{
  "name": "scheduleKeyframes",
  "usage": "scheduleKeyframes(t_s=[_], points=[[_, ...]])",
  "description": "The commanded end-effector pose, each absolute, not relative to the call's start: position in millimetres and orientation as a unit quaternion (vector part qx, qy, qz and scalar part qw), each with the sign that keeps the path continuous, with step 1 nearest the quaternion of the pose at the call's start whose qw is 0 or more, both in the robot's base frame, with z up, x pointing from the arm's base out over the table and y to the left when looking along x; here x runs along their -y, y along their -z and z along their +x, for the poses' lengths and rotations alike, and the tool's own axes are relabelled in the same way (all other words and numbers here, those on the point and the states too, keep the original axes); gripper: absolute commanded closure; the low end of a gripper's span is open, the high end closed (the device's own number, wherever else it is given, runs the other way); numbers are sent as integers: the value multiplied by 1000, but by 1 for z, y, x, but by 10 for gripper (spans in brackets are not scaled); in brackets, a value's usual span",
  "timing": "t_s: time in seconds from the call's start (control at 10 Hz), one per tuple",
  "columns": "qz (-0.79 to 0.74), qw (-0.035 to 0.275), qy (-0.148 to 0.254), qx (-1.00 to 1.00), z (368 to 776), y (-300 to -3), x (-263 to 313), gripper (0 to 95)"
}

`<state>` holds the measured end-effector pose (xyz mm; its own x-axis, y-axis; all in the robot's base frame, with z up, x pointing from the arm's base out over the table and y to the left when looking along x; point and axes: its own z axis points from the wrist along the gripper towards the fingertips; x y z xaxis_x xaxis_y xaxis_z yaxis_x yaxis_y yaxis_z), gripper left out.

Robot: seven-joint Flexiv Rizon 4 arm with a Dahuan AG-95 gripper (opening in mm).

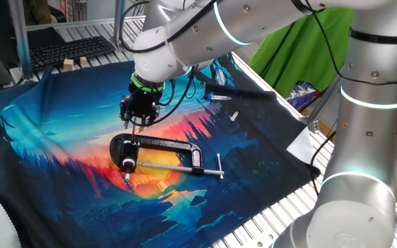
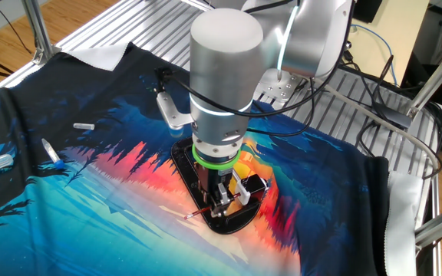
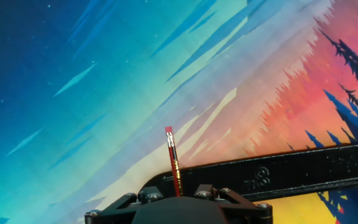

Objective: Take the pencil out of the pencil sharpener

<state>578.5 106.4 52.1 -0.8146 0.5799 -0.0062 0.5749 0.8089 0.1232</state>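
Counter of slatted metal is covered by printed cloth in blue and orange. Keyboard is seen beyond cloth, far from black C-clamp. Fingers are poised just above clamp's curved end; width of opening cannot be told. Pencil is held between them, level, beside clamp frame. Sharpener cannot be made out.
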Motion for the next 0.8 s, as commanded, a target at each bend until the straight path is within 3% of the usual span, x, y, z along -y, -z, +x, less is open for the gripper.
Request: scheduleKeyframes(t_s=[0.1, 0.7, 0.8], points=[[304, 25, -54, -951, 579, -52, -106, 760], [297, 29, -50, -953, 579, -52, -107, 760], [295, 29, -50, -954, 579, -52, -107, 950]])
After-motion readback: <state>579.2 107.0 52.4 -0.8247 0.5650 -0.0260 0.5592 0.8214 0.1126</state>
